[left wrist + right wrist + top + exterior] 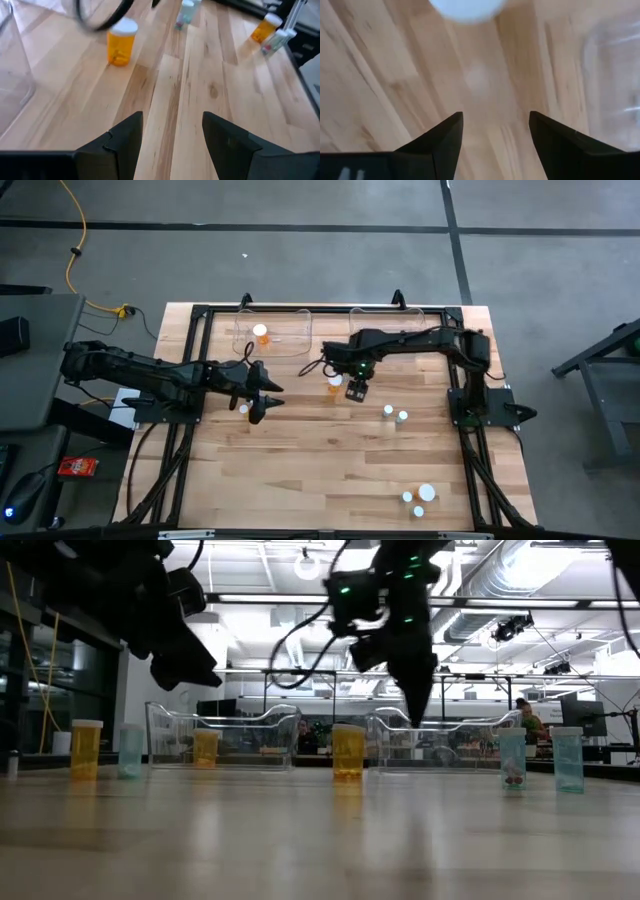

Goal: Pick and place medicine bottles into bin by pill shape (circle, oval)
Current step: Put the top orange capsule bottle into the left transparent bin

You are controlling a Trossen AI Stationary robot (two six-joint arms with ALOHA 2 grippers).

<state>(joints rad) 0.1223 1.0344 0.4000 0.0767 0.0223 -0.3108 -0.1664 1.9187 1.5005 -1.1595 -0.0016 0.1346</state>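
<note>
An orange medicine bottle with a white cap [335, 385] stands upright on the wooden table just left of my right gripper [357, 391], which is open above the table. Its cap [467, 6] shows ahead of the open fingers [495, 117]. My left gripper [268, 402] is open and empty over the table's left middle [172, 117], and the same orange bottle [121, 42] stands ahead of it. A small bottle [243, 409] stands beside the left gripper. One orange bottle [260, 333] stands inside the left clear bin [285, 345].
Two clear bins stand at the far edge, the right one [400, 318] beside the left. Two pale bottles [395, 414] stand right of centre, and two more [418, 500] and an orange one near the front right. In the low view the orange bottle [348, 750] stands between the bins.
</note>
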